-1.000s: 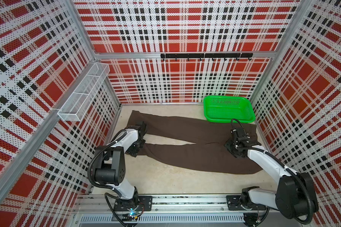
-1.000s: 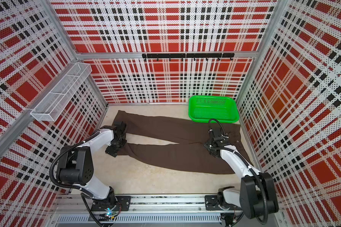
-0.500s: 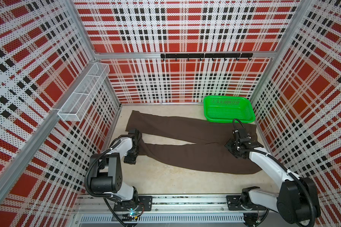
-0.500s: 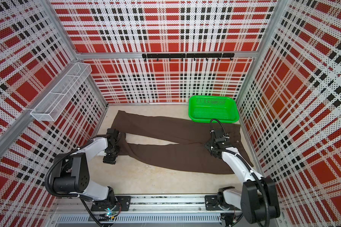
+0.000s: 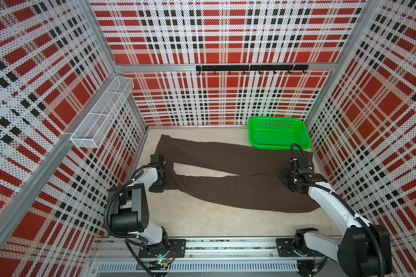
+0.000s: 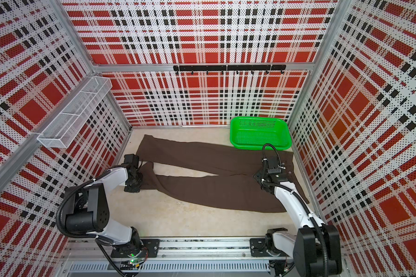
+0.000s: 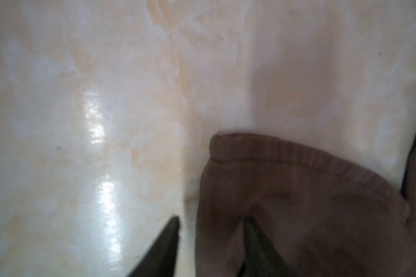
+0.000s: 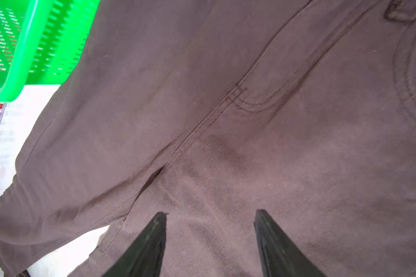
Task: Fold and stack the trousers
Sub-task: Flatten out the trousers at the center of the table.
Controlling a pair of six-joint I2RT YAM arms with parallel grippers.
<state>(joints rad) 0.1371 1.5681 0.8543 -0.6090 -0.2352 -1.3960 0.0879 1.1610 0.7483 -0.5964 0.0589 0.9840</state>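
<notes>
Left wrist view shows the left gripper [image 7: 211, 219] low over the pale beige table [image 7: 82, 96], jaws part way apart. The side edge [image 7: 274, 148] of one leg lies between them, and a strip of bare table shows between one finger [image 7: 163, 244] and the cloth, so I judge the cloth is not yet pinched. In both top views the long dark brown cloth trousers [image 5: 226, 191] lie unfolded on the table, the waist end right against the bright green plastic mesh basket [image 5: 274, 145], the two legs running away from the basket in a narrow V. The long axis goes across the table, waist toward the basket, hems pointing away from it. The right gripper [image 8: 210, 212] is at the end near the basket, jaws spread wide and empty, tips above the cloth beside the crotch seam [image 8: 202, 127]. I think the step in hand is the first fold, taking the leg that lies further from the basket. The next move calls for a full pinch on the side edge, then a carry onto the other leg while the right side holds its end.
</notes>
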